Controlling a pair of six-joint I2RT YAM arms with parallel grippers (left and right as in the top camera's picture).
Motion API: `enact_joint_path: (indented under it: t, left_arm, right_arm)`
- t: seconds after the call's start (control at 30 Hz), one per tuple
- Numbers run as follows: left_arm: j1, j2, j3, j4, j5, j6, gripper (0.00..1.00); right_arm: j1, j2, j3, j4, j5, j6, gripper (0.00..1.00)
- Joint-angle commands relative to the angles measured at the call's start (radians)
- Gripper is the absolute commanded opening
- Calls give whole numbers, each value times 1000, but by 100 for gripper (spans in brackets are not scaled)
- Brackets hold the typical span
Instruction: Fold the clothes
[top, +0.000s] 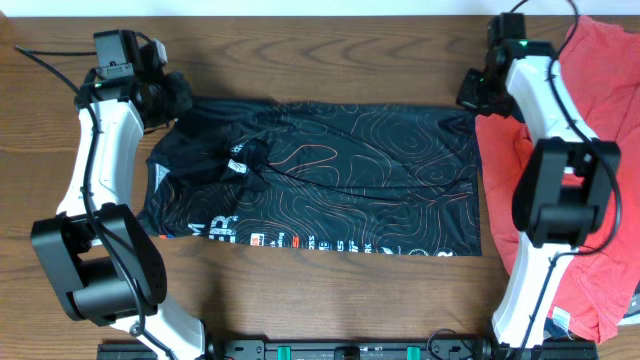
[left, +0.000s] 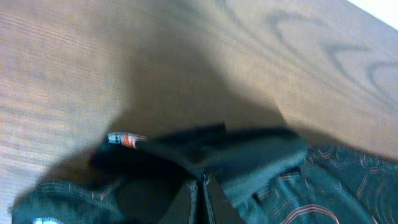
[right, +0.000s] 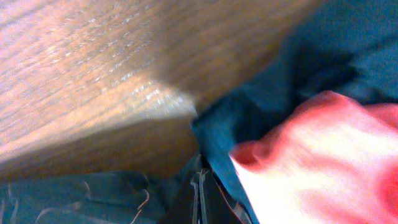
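Two robot arms hold a black jersey (top: 330, 180) by its far edge, one corner each, as if to lift that edge and carry it toward the near edge of the desk (top: 330, 50) for a fold. The jersey lies spread across the middle of the desk, lettering along its near edge, with a rumpled patch toward the left. The left pincer (top: 172, 98) is at the jersey's far-left corner. Its wrist camera shows the fingers pressed together on a bunch of black cloth. The right pincer (top: 470, 92) is at the far-right corner, likewise closed on dark cloth, just beside red shirts (top: 600, 60) heaped along the desk's right edge. The left arm (top: 95, 170) runs up the left edge from its base at the near edge. The right arm (top: 560, 150) runs up the right side above the red pile. Both wrists turn inward toward the jersey.
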Motion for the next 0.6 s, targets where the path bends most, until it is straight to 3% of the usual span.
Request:
enact_joint_path:
  t: [0.0,0.27,0.57]
  left_arm:
    - [18,2,10,-56,-3,0,6]
    - [105,-4,10,-261,-3,0,6]
    - [167,-34,10,-446,-2,5,6]
  right_arm:
    - [-14,-80,8,-46,26,-6,1]
    - [-29,-159,8,-299,79,-17,1]
    - [-21,-174,8,-540,70,-147,1]
